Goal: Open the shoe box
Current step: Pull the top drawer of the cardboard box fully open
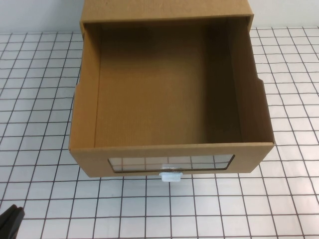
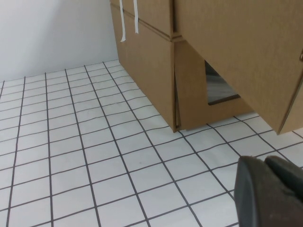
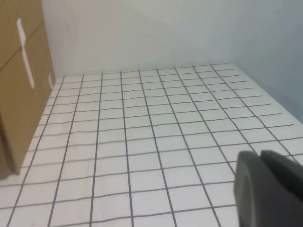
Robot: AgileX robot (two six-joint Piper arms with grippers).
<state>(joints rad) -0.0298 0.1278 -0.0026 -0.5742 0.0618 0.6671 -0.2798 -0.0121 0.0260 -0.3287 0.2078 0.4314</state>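
Gridded white table (image 1: 40,99) bears the shoe box (image 1: 169,89).

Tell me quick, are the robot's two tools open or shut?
Left tool: shut, holding nothing, over the table left of the shoe box.
Right tool: shut, holding nothing, over the table right of the box.

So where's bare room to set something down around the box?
Bare table left of the box, right of it, and in front of the drawer; drawer itself is empty. Left gripper sits at the near-left corner; right gripper is out right, over bare table.
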